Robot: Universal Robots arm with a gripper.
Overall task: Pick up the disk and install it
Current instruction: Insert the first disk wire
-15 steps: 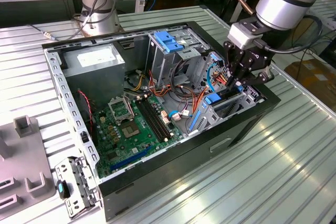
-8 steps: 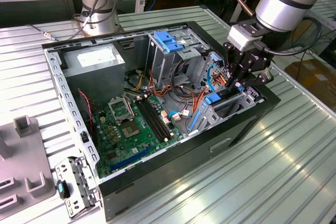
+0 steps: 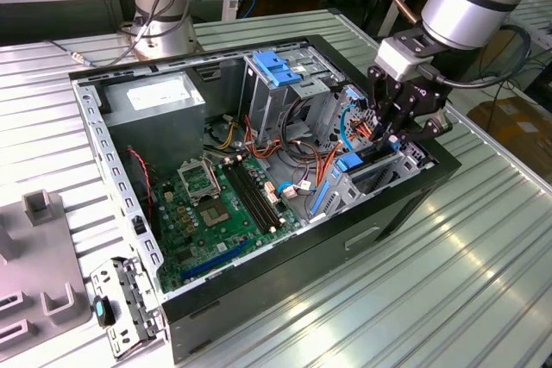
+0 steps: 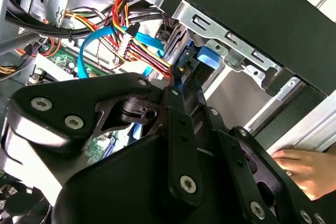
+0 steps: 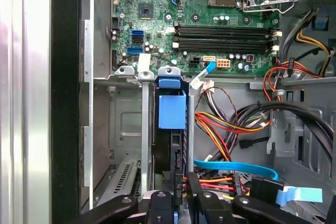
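A ribbed metal table [image 3: 448, 282] carries an open computer case [image 3: 405, 204], its green motherboard [image 3: 216, 213] exposed, with a grey power supply [image 3: 155, 101] in the far corner and a tall drive cage with a light-blue latch [image 3: 280, 71] beside it. The gripper [image 3: 392, 131] reaches into the case's bay on the exterior view's right; its fingers are nearly closed. The disk [image 5: 170, 129] stands on edge in that bay slot, its blue rail tab showing in the first wrist view. Red, orange and yellow wires [image 5: 231, 129] and a blue data cable [image 5: 236, 167] crowd just beside it. A hand [image 4: 307, 169] rests near the case edge in the second wrist view.
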